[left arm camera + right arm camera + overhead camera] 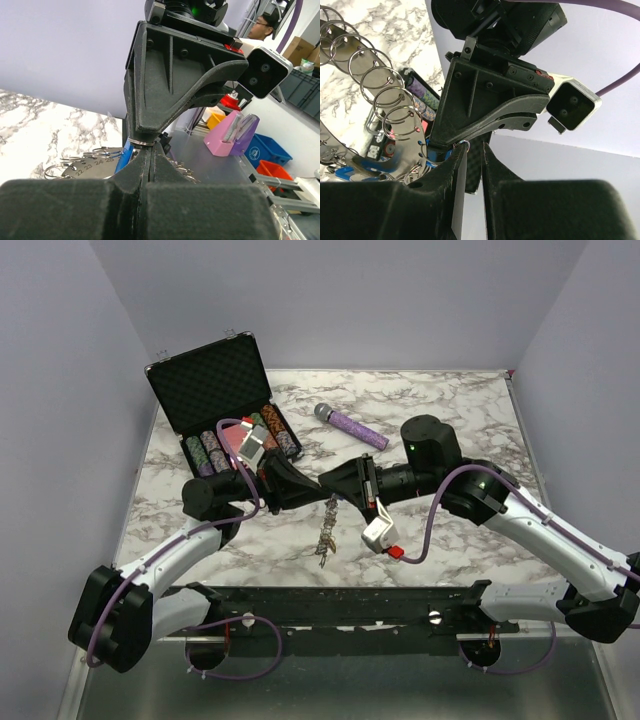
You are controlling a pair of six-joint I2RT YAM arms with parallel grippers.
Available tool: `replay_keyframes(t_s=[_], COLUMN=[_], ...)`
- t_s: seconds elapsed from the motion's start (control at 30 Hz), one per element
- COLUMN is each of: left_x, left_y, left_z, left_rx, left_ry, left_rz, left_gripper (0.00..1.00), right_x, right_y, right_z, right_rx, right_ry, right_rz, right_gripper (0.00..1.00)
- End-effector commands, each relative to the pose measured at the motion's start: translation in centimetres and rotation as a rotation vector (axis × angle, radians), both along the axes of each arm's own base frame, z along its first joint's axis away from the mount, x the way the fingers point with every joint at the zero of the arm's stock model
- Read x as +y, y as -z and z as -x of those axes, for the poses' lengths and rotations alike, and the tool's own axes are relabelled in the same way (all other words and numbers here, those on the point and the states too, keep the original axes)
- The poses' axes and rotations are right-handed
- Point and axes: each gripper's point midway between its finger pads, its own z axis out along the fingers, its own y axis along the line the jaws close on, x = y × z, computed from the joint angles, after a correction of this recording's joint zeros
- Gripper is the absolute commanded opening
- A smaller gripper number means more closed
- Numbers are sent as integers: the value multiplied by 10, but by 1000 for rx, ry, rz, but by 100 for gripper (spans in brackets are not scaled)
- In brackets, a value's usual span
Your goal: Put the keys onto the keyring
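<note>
Step in hand: threading, mid-table, raised. Left gripper (151,150) pinched fully shut on large silvery-grey metal keyring (326,538), hanging below with blue-capped metal keys (124,157). Right gripper (474,147) parted slightly, apparently gripping nothing. Next: take 1 key, align with ring opening.

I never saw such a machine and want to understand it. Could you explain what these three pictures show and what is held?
This is a robot: a left arm and a right arm, each ending in a two-finger pincer. One picture looks down from above; the other two come from cameras on the wrists. On the marble table are an open case of poker chips and a purple microphone. The arms meet above the middle. The left pincer is shut on a thin ring of the keyring, which hangs below. The right pincer faces it, slightly open.
</note>
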Motion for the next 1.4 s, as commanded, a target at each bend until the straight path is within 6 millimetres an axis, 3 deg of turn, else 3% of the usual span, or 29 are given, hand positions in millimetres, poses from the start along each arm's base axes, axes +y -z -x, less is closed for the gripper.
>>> replay_keyframes(t_s=[0.0,0.43,1.03,1.37], left_x=[12,17,24,18], left_y=[-53,-59,-81,-92], left_z=[30,31,33,33], left_rx=[-385,-439,-501,-611], left_ry=[-4,-64,-127,-164], left_rz=[185,230,303,353], left_gripper=[0,0,0,0], right_x=[-3,-8,-11,-8], right_y=[-7,-19,-30,-38], right_z=[-14,-17,-21,-23], right_rx=[-24,-37,-40,-39], right_ry=[68,107,142,143], right_rz=[0,-24,-51,-71], right_gripper=[26,29,30,30])
